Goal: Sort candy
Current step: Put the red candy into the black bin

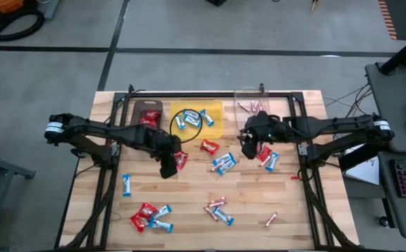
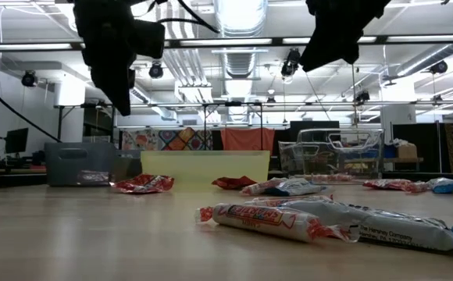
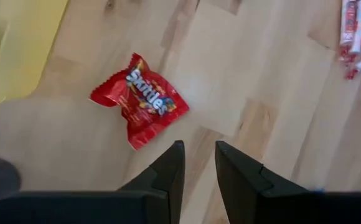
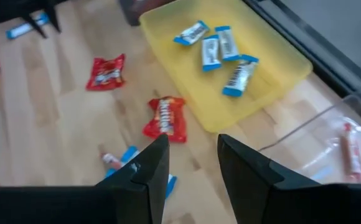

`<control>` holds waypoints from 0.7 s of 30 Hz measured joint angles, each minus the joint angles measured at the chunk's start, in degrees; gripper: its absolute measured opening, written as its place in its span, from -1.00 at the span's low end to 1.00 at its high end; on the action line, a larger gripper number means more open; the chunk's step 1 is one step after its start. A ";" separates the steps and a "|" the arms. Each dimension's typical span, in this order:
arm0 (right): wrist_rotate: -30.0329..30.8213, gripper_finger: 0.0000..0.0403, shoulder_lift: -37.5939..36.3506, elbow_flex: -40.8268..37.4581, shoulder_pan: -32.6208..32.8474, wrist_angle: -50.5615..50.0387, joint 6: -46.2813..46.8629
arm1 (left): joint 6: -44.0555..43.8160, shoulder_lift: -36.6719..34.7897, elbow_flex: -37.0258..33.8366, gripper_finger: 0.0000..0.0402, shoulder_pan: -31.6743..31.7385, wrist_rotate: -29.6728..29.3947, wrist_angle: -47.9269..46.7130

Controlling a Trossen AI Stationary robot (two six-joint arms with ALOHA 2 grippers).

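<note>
Candy lies scattered on the wooden table: a red packet (image 1: 180, 159) beside my left gripper (image 1: 168, 166), another red packet (image 1: 208, 147), blue-and-white bars (image 1: 224, 163), and pink sticks (image 1: 217, 203) nearer the front. In the left wrist view the red packet (image 3: 140, 99) lies flat on the wood ahead of my open, empty left gripper (image 3: 199, 157). My right gripper (image 4: 193, 152) is also open and empty. It hovers right of the yellow bin (image 4: 274, 81), above a red packet (image 4: 166, 117). In the low view both arms (image 2: 117, 47) (image 2: 340, 31) hang clear above the table.
Three bins stand along the far edge: brown (image 1: 147, 112), yellow (image 1: 213, 126) holding blue-and-white bars (image 4: 221, 50), and clear (image 1: 253, 106) holding pink sticks (image 4: 351, 149). More candy (image 1: 267, 159) lies near the front left (image 1: 147, 217) and near the right gripper. A black frame borders the table.
</note>
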 joint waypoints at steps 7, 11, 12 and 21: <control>0.01 -0.34 0.00 -0.02 3.45 -0.16 0.26 | -3.75 0.02 -1.98 -0.37 -0.55 -4.43 2.91; 0.00 -0.34 -0.03 -0.13 4.32 -0.18 0.17 | -2.87 0.04 -6.97 -0.13 -1.05 -5.70 12.52; 0.01 -0.34 -0.03 -0.16 4.31 -0.18 0.16 | -1.97 0.04 -8.56 -0.08 -1.31 -5.69 15.40; 0.05 -0.34 -0.03 -0.78 4.25 -0.11 0.40 | 3.26 0.11 -22.34 -0.01 -3.71 -12.71 35.55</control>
